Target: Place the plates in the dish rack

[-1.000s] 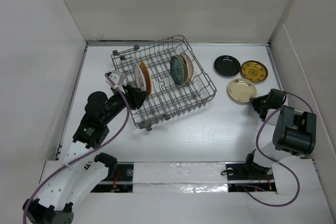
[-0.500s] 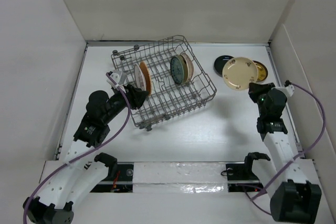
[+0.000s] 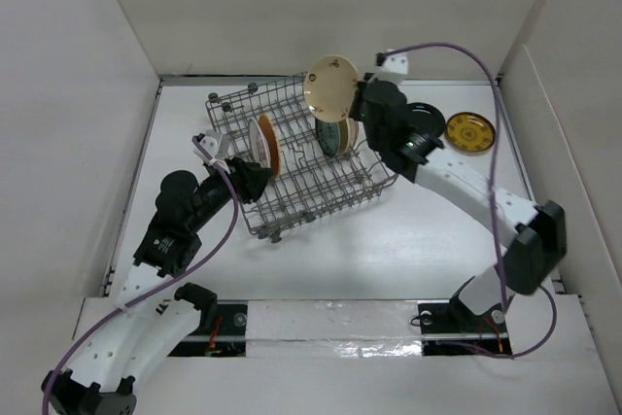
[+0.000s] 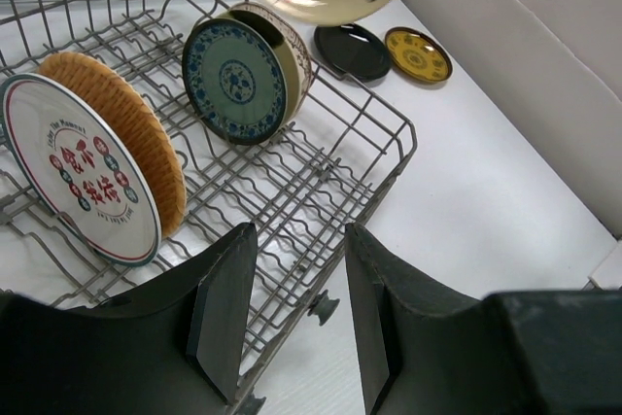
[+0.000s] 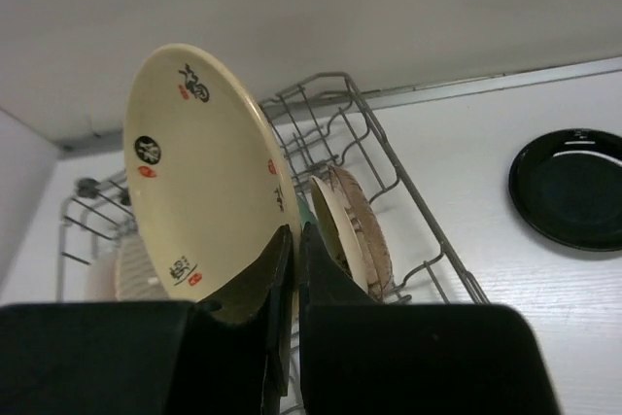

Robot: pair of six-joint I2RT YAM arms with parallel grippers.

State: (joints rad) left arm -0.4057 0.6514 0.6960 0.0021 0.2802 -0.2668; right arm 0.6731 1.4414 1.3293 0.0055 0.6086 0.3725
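Right claw (image 5: 293,269): clenched on the lower rim of the cream plate (image 5: 199,191), which hangs on edge in the air above the far side of the dish rack (image 3: 321,191).
Left claw (image 4: 292,308): fingers spread with nothing gripped, hovering at the rack's side nearest the counter's (image 3: 389,240) left edge.
Right wrist view only: the pinch itself, and the black and red marks on the cream plate's face.
Left wrist view only: the red characters printed on the white plate (image 4: 83,177) and the ring pattern of the teal plate (image 4: 233,80). The cream plate shows only as a blur at the top.
Top view only: the rack sits skewed (one corner toward the counter's far edge), left of centre.
Rack contents: a pair and a group of three plates stand on edge between the tines. The white plate has the orange woven plate (image 4: 126,133) close behind it. The teal plate has another plate and a pinkish-brown plate (image 5: 367,230) close behind it.
Loose on the counter: a glossy black plate (image 4: 352,51) and a yellow patterned plate (image 3: 470,131) lie flat, side by side, near the far right corner, apart from the rack.
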